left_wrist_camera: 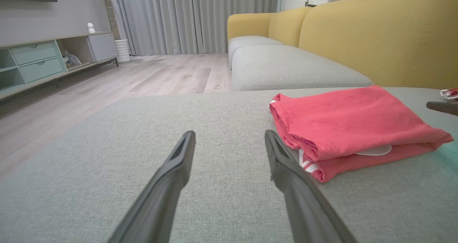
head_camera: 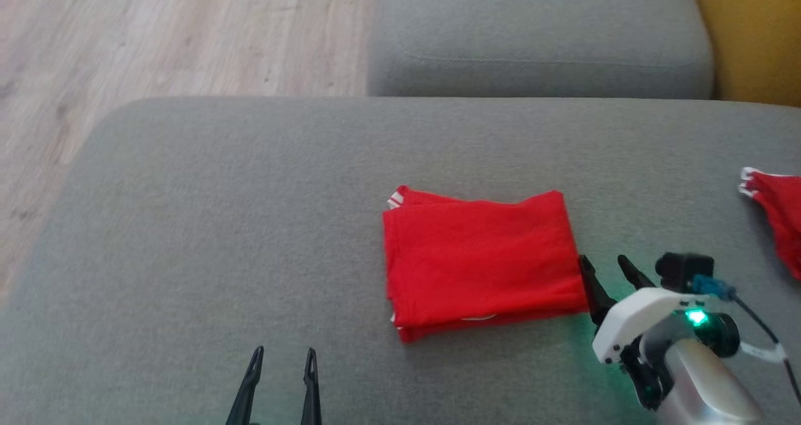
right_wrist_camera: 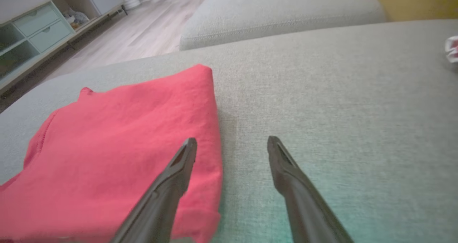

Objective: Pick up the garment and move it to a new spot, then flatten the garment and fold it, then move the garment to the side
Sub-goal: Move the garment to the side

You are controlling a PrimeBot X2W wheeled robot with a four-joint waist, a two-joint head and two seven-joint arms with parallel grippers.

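Spanning the lower two thirds of the head view: broad grey cushion [head_camera: 188, 225], flat and level. Above it at upper left, pale wood floor [head_camera: 156, 30]; at top centre, second grey cushion [head_camera: 538, 37]; in the upper right corner, yellow sofa back [head_camera: 757, 30]. Lying just right of centre on the broad cushion: red garment [head_camera: 479, 259], folded into a neat rectangle, white-striped trim peeking out at its upper left corner. At the right edge of frame, well apart from it, another red cloth [head_camera: 776, 218] with white trim, cut off by the border. At lower right, right gripper [head_camera: 602, 260], fingers spread wide and holding nothing, the fingertip nearer frame centre just beside the garment's right edge; contact impossible to tell, even from the right wrist view. At the bottom, left of centre, left gripper [head_camera: 285, 351], likewise spread wide and empty, near the garment's lower left corner yet apart from it.
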